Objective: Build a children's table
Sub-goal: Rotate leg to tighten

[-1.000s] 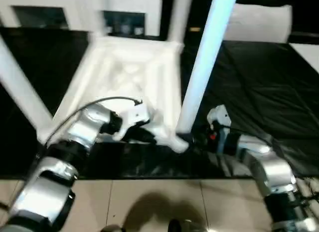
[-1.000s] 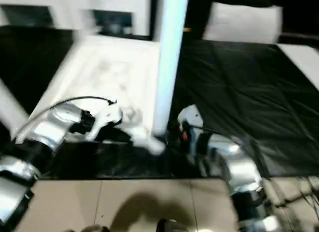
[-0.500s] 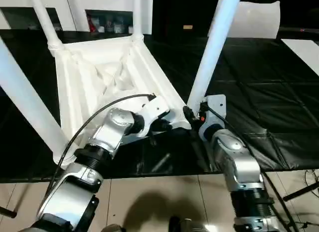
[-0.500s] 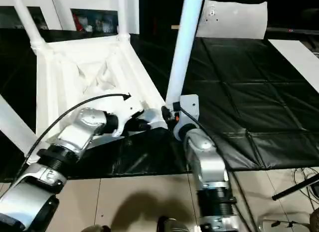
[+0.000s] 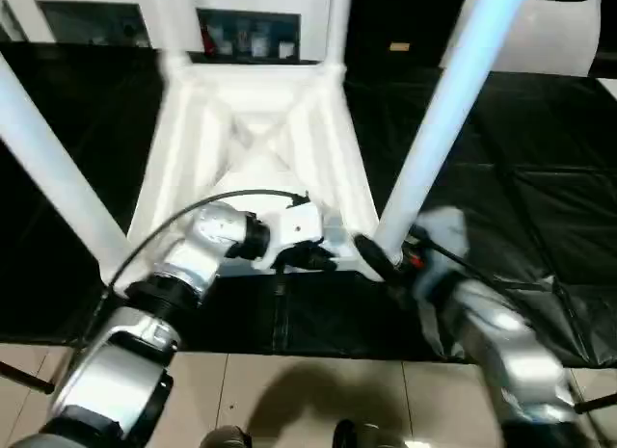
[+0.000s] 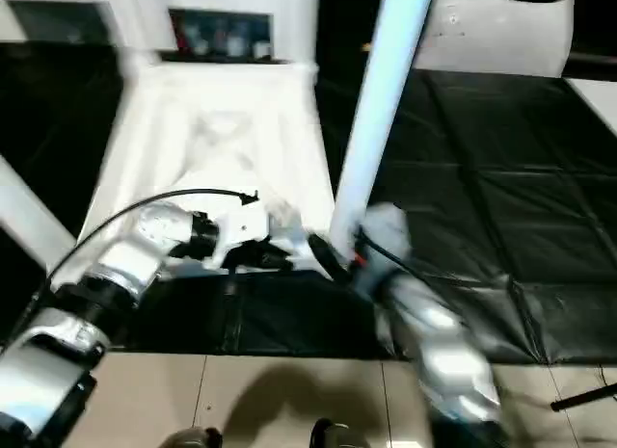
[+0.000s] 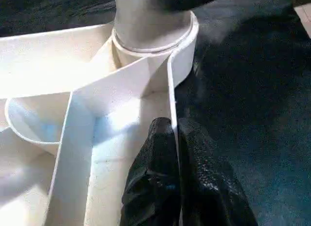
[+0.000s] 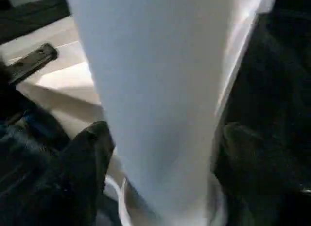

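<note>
The tabletop [image 5: 255, 169] lies upside down on a black mat [image 5: 501, 178] over a tiled floor [image 5: 289, 390], ribs up, with 4 legs [image 5: 443, 120] standing in its corner sockets, so the build looks nearly finished; what is left is probably seating the near leg and turning the table upright. The left gripper [image 7: 177, 138] has its fingers pinched tight on the tabletop's rim wall. The right gripper [image 8: 160, 153] has its fingers spread wide either side of the near leg, not touching it. A white cabinet [image 5: 241, 24] stands behind.
</note>
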Tool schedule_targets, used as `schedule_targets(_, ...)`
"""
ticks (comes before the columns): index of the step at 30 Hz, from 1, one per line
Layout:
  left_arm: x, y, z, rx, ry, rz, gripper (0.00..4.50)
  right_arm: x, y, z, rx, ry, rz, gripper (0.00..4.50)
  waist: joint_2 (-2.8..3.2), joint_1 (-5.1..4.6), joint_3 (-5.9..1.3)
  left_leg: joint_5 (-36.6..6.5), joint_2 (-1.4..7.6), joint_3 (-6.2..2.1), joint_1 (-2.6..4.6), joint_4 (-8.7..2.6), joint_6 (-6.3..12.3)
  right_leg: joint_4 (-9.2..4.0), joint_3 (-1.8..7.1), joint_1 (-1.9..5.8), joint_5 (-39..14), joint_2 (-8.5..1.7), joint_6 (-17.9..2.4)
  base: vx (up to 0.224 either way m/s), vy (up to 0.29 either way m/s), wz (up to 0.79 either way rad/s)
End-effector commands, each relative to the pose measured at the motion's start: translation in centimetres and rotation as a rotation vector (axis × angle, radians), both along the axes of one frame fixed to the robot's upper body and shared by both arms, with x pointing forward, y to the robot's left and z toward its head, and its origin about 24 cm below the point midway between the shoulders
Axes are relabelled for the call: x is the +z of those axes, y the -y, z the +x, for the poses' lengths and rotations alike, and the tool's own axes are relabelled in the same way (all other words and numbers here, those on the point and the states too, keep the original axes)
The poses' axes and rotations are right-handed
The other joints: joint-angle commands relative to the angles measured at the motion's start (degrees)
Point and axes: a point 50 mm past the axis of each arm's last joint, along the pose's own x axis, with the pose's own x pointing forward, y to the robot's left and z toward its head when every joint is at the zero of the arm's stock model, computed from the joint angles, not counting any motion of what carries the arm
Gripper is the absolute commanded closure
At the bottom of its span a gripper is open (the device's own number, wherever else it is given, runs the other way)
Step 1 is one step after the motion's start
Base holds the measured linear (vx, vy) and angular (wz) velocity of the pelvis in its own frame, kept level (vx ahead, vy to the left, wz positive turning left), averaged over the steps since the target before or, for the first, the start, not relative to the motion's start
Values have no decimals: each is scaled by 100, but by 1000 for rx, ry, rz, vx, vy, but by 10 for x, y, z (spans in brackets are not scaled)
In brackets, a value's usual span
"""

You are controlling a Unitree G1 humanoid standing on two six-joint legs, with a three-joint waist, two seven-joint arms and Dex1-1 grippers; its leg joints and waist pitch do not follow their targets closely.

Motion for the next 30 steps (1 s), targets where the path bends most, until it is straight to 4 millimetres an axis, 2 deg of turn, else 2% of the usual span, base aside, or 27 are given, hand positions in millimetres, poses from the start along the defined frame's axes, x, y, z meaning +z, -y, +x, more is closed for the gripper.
schedule_targets(1, 1, 2, 2, -69, 52, 40, 450, 5, 12, -19, 125, -3, 16, 33, -9, 9, -499, -65, 223, -10, -6, -215, 918, -229, 333, 478, -16, -469, -1274, 0, 0, 0)
schedule_targets(2, 2, 0, 4, -67, 69, 47, 450, 5, 16, -23, 142, -10, 14, 23, -11, 11, -490, -99, 229, -16, -26, -219, 916, -239, 327, 484, -90, -466, -1258, 0, 0, 0)
schedule_targets(3, 3, 0, 5, -65, 80, 50, 450, 5, 19, -24, 142, -14, 15, 12, -35, 4, -480, -268, 227, -24, -39, -224, 855, -273, 312, 491, -404, -478, -1198, 0, 0, 0)
schedule_targets(6, 7, -3, 10, -51, 119, 52, 450, 10, 30, -31, 155, -13, 31, 5, -43, -3, -468, -662, 203, -30, -36, -236, 597, -403, 280, 478, -1592, -470, -894, -17, 0, -1)
schedule_targets(7, 9, -4, 12, -42, 127, 48, 450, 12, 34, -33, 144, -6, 33, 5, -48, -2, -482, -689, 205, -34, -38, -235, 547, -419, 275, 482, -1767, -470, -826, -53, 0, -2)
schedule_targets(9, 12, -4, 14, -32, 129, 15, 450, 16, 38, -34, 120, 6, 41, 5, -52, 11, -477, -758, 206, -31, -12, -236, 442, -455, 273, 432, -2102, -460, -670, -27, 0, -1)
schedule_targets(10, 16, -4, 14, -35, 121, -45, 450, 16, 38, -36, 107, 13, 43, 5, -68, 18, -517, -731, 206, -30, -11, -228, 422, -452, 270, 442, -2139, -461, -651, 0, 0, 0)
schedule_targets(12, 18, -4, 14, -39, 121, -67, 450, 16, 38, -37, 109, 13, 44, 5, -57, 32, -527, -620, 210, -31, -25, -222, 411, -428, 274, 432, -1979, -465, -690, 0, 0, 0)
schedule_targets(13, 20, -4, 13, -39, 118, -97, 423, 16, 37, -37, 108, 14, 43, 2, -68, 35, -532, -576, 205, -25, -32, -214, 419, -420, 274, 435, -1887, -462, -709, 0, 0, 0)
schedule_targets(14, 21, -4, 13, -39, 109, -122, 406, 16, 36, -38, 109, 14, 46, 0, -55, 43, -549, -479, 224, -37, -38, -213, 428, -369, 275, 439, -1600, -465, -810, 0, 0, 0)
schedule_targets(15, 23, -5, 13, -27, 92, -176, 392, 16, 31, -38, 111, 18, 57, 0, -75, 41, -555, -394, 226, -33, -43, -203, 448, -326, 275, 440, -1324, -465, -914, 0, 0, 0)
schedule_targets(16, 24, -5, 13, -25, 91, -178, 387, 16, 31, -38, 110, 18, 57, 0, -56, 47, -567, -356, 233, -25, -39, -200, 465, -298, 278, 439, -1094, -475, -1065, 0, 0, 0)
schedule_targets(17, 25, -7, 13, -6, 83, -212, 379, 16, 27, -38, 105, 13, 64, 0, -55, 52, -566, -345, 240, -30, -39, -194, 462, -278, 279, 440, -995, -478, -1126, 0, 0, 0)
schedule_targets(18, 26, -9, 13, 17, 83, -241, 379, 15, 24, -37, 110, 1, 75, 0, -78, 55, -565, -331, 242, -29, -45, -192, 482, -247, 275, 451, -866, -480, -1202, 0, 0, 0)
schedule_targets(20, 30, -15, 15, 133, 50, -363, 347, 15, 14, -35, 126, 1, 91, 0, -67, 40, -569, -349, 249, -21, -38, -185, 499, -223, 274, 452, -786, -478, -1273, 0, 0, 0)
schedule_targets(21, 30, -16, 14, 152, 46, -379, 347, 15, 13, -35, 127, 4, 94, 0, -67, 40, -569, -349, 249, -21, -38, -185, 499, -223, 274, 452, -786, -478, -1273, 0, 0, 0)
schedule_targets(22, 31, -18, 14, 208, 32, -422, 338, 15, 9, -35, 134, 12, 103, 0, -69, 28, -555, -459, 229, -10, -43, -180, 489, -278, 271, 444, -1047, -475, -1218, 0, 0, 0)
schedule_targets(23, 31, -20, 12, 259, 26, -462, 325, 16, 4, -35, 149, 13, 119, 0, -68, 25, -562, -488, 230, -7, -45, -175, 460, -267, 273, 455, -1113, -476, -1194, 0, 0, 0)
schedule_targets(24, 31, -20, 12, 259, 26, -462, 312, 16, 4, -35, 149, 13, 119, 0, -38, 24, -555, -542, 241, -16, -52, -182, 431, -289, 273, 450, -1241, -478, -1160, 0, 0, 0)
schedule_targets(25, 31, -22, 10, 290, 21, -489, 304, 16, 1, -35, 159, 13, 130, 0, -40, 20, -546, -602, 228, -7, -39, -182, 424, -321, 266, 426, -1388, -454, -1093, 0, 0, 0)
schedule_targets(26, 31, -25, 6, 348, -1, -542, 299, 19, -5, -35, 193, 16, 152, 0, -14, 24, -557, -675, 235, -16, -33, -180, 375, -325, 269, 430, -1515, -460, -1040, 0, 0, 0)
schedule_targets(27, 30, -29, -2, 402, -25, -593, 292, 22, -11, -36, 224, 19, 176, 0, -21, 5, -567, -687, 289, -44, -63, -195, 291, -254, 273, 470, -1405, -489, -1120, 0, 0, 0)
schedule_targets(28, 29, -30, -5, 421, -36, -610, 292, 23, -13, -35, 235, 20, 183, 0, 38, -1, -554, -803, 287, -39, -40, -189, 275, -295, 272, 422, -1494, -469, -1118, 0, 0, 0)
schedule_targets(30, 26, -34, -19, 477, -60, -643, 268, 26, -20, -32, 253, 30, 199, 0, 24, -26, -537, -945, 253, -25, -47, -191, 270, -352, 262, 400, -1784, -427, -1005, 0, 0, 0)
